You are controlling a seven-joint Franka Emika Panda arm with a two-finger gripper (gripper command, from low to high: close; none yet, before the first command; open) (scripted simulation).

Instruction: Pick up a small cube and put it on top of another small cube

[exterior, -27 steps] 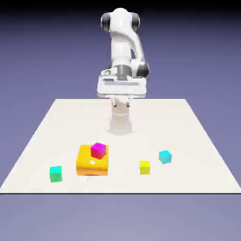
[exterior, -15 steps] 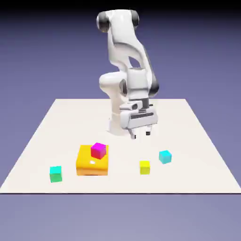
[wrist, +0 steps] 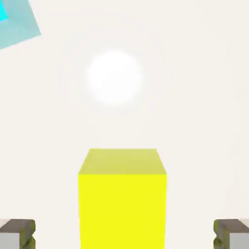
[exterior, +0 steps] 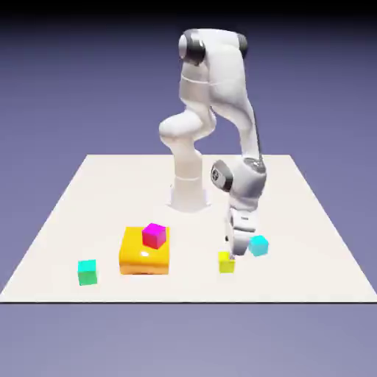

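Note:
The small yellow cube [exterior: 226, 263] rests on the white table, near the front and right of the middle in the exterior view. My gripper [exterior: 228, 255] hangs just above it, pointing down. In the hand view the yellow cube [wrist: 122, 199] fills the lower middle between the two grey fingertips [wrist: 17, 233], which stand wide apart with gaps on both sides. The gripper [wrist: 124, 237] is open and touches nothing.
A cyan cube [exterior: 258, 245] lies close by, right of the hand in the exterior view, and shows at the hand view's top left corner [wrist: 14, 22]. An orange block [exterior: 144, 255] carries a magenta cube [exterior: 154, 235]. A green cube [exterior: 87, 272] sits at the front left in the exterior view.
The arm has swung from above the table's back toward the exterior view's right and down, bringing the open gripper low over the yellow cube. No cube has moved.

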